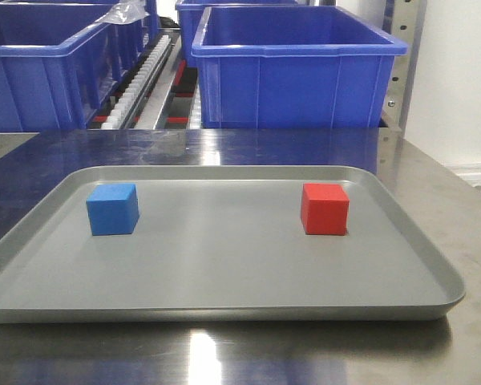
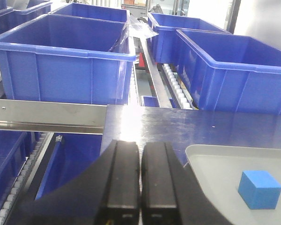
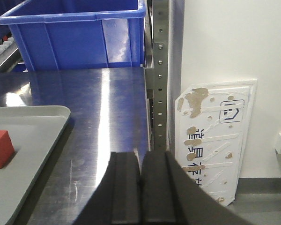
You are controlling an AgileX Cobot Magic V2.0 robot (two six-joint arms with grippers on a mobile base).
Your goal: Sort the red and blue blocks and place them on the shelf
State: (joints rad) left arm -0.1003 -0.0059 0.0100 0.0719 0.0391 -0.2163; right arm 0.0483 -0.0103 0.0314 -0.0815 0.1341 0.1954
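blue block (image 1: 112, 209), red block (image 1: 325, 208) sit flat

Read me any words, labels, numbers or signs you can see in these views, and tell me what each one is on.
White panel against the wall, right wrist view: a square logo and a column of dark printed characters, too worn and patchy to read.
Blue bins: no text visible.
Grey tray, red block, blue block: no text or markings.
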